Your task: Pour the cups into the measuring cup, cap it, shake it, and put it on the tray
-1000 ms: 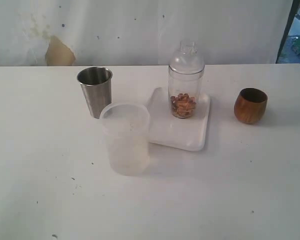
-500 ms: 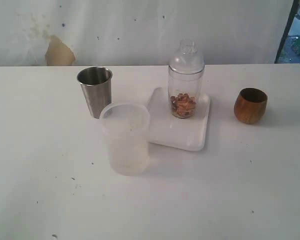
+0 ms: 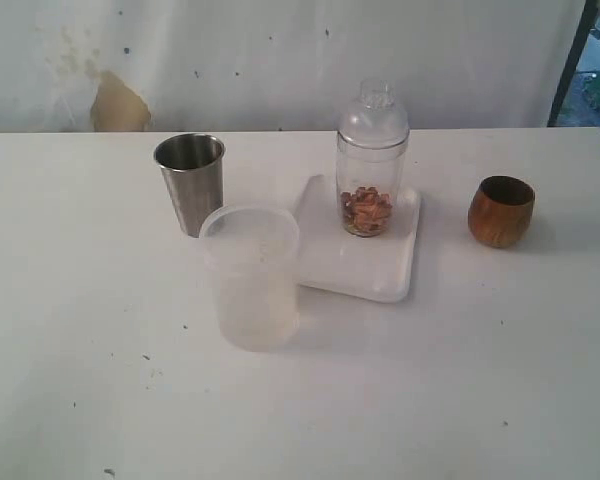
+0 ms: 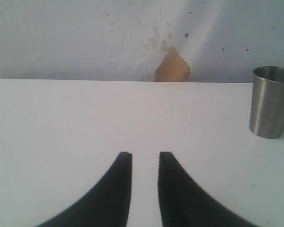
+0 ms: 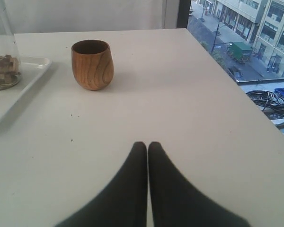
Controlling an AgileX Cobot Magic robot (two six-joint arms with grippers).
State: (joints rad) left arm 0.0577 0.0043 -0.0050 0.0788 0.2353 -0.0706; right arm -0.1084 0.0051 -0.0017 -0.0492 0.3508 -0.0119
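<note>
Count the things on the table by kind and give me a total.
Cups: 3 (steel tumbler, frosted cup, wooden cup)
Measuring cup: 1
Tray: 1
Total: 5

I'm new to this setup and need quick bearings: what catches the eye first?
The capped measuring cup, holding brown pieces, stands on the white tray mid-table. A frosted plastic cup sits at the tray's near-left corner, a steel tumbler behind it, a wooden cup off to the right.
</note>
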